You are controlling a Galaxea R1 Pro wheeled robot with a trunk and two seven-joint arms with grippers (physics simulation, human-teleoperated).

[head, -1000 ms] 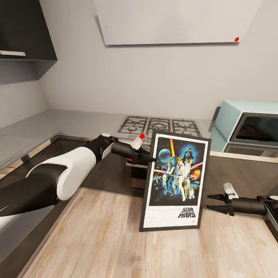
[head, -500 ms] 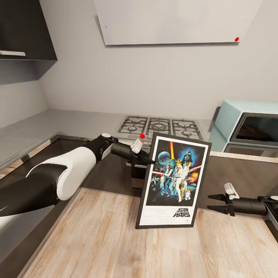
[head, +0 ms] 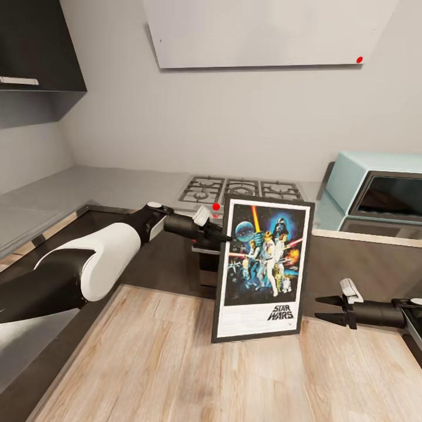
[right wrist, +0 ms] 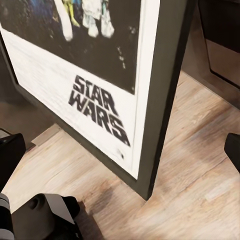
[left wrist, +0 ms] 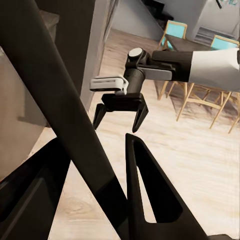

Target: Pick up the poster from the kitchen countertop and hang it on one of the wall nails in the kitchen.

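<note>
The poster, a black-framed Star Wars print, stands nearly upright in the air in front of the dark cabinets, its lower edge over the wooden floor. My left gripper is shut on its left frame edge near the top. In the left wrist view the frame edge runs slantwise between the fingers. My right gripper is open, just right of the poster's lower right corner and apart from it. The right wrist view shows that corner with the logo. The kitchen countertop lies behind. A red mark sits on the wall panel; I cannot tell if it is a wall nail.
A steel gas hob is set in the worktop behind the poster. A pale blue microwave stands at the right. A white panel hangs on the back wall, and a dark wall cabinet at upper left. Wooden floor spreads below.
The poster has swung from a tilt back to nearly upright and shifted slightly left and up with the left gripper. The right arm has stayed put.
</note>
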